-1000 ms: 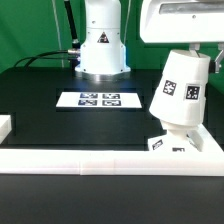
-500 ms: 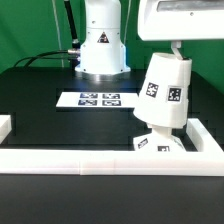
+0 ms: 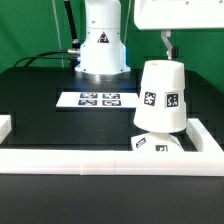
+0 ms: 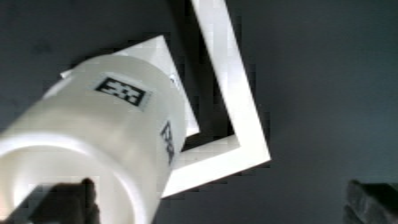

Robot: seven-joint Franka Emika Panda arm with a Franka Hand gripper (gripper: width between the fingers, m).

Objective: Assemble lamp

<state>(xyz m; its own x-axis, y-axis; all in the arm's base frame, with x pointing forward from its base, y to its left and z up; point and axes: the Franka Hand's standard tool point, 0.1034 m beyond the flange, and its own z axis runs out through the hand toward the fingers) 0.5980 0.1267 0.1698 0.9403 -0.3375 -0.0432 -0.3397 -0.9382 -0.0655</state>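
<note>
The white cone-shaped shade (image 3: 160,98) stands upright, narrow end up, on the blocky base (image 3: 152,146) at the exterior view's right, by the corner of the white frame. Both carry square tags. The bulb is hidden. My gripper (image 3: 172,48) hangs just above the shade's top, with one dark finger showing. In the wrist view the shade (image 4: 107,120) fills one side, and my gripper (image 4: 217,205) is open, its fingers wide apart and holding nothing.
A white frame (image 3: 60,160) runs along the table's front and turns back at the right (image 4: 222,90). The marker board (image 3: 98,99) lies mid-table. The arm's white base (image 3: 100,45) stands behind it, with cables at the back.
The shade was tilted to the exterior view's right; it has swung to the left and now stands upright on the base. My gripper has risen off it.
</note>
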